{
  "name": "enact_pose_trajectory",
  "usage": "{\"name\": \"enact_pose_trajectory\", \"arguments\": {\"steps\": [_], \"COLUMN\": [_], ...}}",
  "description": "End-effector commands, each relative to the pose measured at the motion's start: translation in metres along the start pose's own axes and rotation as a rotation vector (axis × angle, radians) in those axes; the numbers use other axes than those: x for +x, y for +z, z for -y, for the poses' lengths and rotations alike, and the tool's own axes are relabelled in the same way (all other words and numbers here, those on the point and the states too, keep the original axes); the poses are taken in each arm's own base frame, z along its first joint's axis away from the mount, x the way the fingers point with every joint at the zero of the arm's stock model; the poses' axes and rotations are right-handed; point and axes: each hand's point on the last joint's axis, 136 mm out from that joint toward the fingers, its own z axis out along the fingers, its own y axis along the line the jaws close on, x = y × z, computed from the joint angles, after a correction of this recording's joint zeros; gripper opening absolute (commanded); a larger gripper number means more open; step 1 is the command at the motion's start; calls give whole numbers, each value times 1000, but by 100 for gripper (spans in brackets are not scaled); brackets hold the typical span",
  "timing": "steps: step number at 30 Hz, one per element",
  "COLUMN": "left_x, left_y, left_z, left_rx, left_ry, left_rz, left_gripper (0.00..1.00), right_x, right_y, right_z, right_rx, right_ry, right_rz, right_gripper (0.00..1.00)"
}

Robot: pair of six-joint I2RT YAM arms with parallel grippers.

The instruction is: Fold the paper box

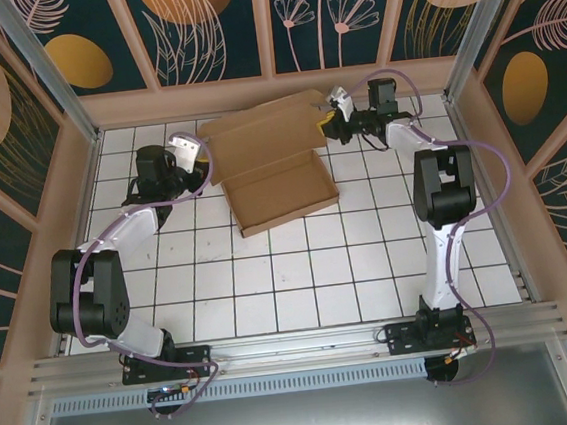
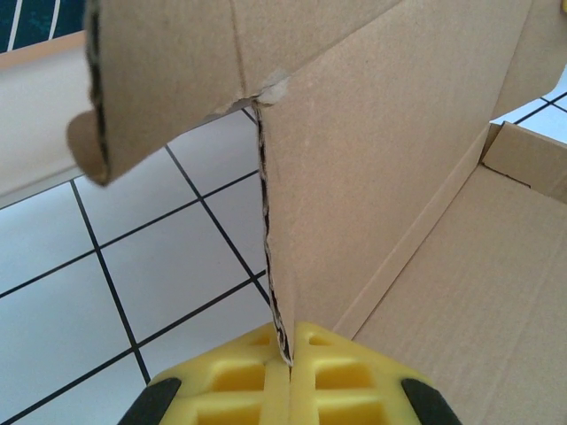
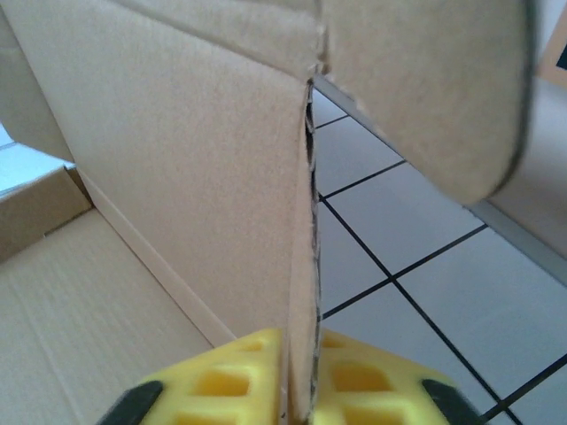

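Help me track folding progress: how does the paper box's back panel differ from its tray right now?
The back panel stands raised from the crease; the tray lies flat on the table. The left gripper and right gripper pinch the panel's side edges; nothing holds the tray. The tray has low walls; the panel has none. Both are brown corrugated cardboard.

The paper box (image 1: 279, 188) is being supported on the table (image 1: 299, 271), toward its far side, between both arms. Its upright rear panel is being pinched at the left edge by the left gripper (image 2: 290, 359) and at the right edge by the right gripper (image 3: 299, 372).
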Motion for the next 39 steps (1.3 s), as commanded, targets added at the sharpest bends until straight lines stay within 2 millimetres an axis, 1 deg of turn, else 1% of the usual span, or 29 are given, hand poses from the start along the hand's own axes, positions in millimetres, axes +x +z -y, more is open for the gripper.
{"name": "enact_pose_trajectory", "arguments": {"steps": [1, 3, 5, 6, 7, 11, 13, 17, 19, 21, 23, 25, 27, 28, 30, 32, 39], "left_x": [-7, -10, -15, -17, -18, -25, -27, -26, -27, -27, -27, -25, -24, -23, -20, -19, -19], "left_y": [-1, -2, -2, -2, -2, -3, -3, 3, 6, 10, 15, 21, 25, 27, 28, 27, 24], "left_z": [-2, -3, -2, -2, 0, 3, 5, 10, 11, 10, 10, 13, 17, 18, 19, 19, 22], "left_rx": [-1, -9, -2, -2, 6, -8, -18, -46, -69, -84, -94, -104, -108, -112, -118, -124, -110], "left_ry": [-11, -41, -90, -124, -159, -241, -282, -325, -357, -393, -422, -431, -425, -425, -437, -450, -469], "left_rz": [26, 37, 58, 71, 83, 127, 146, 144, 146, 141, 132, 123, 118, 115, 117, 125, 148], "left_gripper": [0, 0, 0, 0, 0, 0, 0, 0, 0, 0, 0, 0, 0, 0, 2, 2, 2], "right_x": [-29, -32, -35, -38, -39, -49, -52, -52, -49, -45, -42, -41, -40, -39, -37, -38, -46], "right_y": [-11, -11, -11, -10, -10, -17, -21, -21, -15, -8, -2, -1, -4, -6, -10, -9, 4], "right_z": [-10, -11, -14, -16, -18, -20, -26, -42, -47, -50, -58, -64, -65, -64, -62, -65, -79], "right_rx": [9, 41, 95, 132, 176, 339, 396, 498, 555, 598, 607, 600, 612, 622, 646, 639, 608], "right_ry": [-39, -39, -41, -45, -44, 69, 105, 148, 210, 235, 253, 300, 354, 377, 409, 433, 483], "right_rz": [40, 40, 38, 38, 38, 91, 108, 155, 157, 139, 152, 191, 232, 250, 278, 297, 362], "right_gripper": [1, 1, 4, 4, 1, 0, 0, 0, 0, 0, 0, 0, 0, 2, 11, 13, 13]}}
